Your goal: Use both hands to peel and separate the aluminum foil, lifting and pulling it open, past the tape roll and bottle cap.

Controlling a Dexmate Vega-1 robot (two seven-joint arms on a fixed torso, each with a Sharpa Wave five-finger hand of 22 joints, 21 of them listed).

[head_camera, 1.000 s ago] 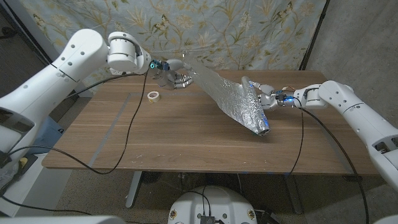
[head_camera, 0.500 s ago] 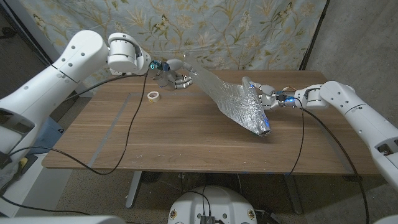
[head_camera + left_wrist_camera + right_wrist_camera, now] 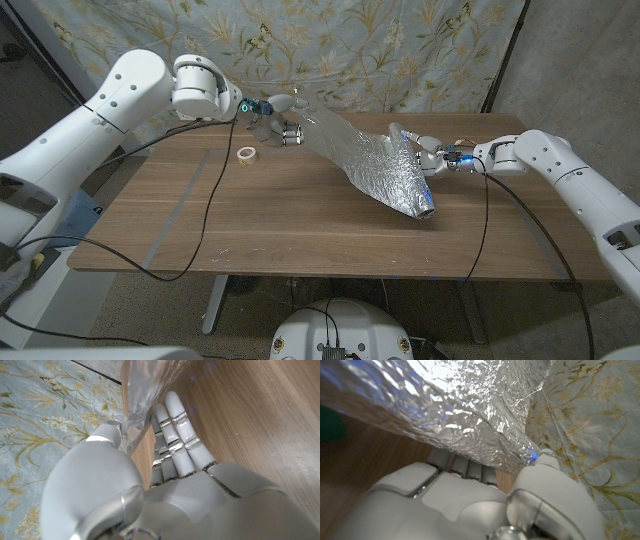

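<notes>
Stretching above the wooden surface [image 3: 300, 225], aluminum foil [image 3: 375, 165] hangs open, right hand [image 3: 425, 155] pinching its near end, left hand [image 3: 275, 118] open around the far end. Tape roll [image 3: 246, 154] sits beside. Mostly spread; lower end curled.

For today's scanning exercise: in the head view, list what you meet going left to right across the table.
Tape roll → left hand → foil → right hand.
</notes>
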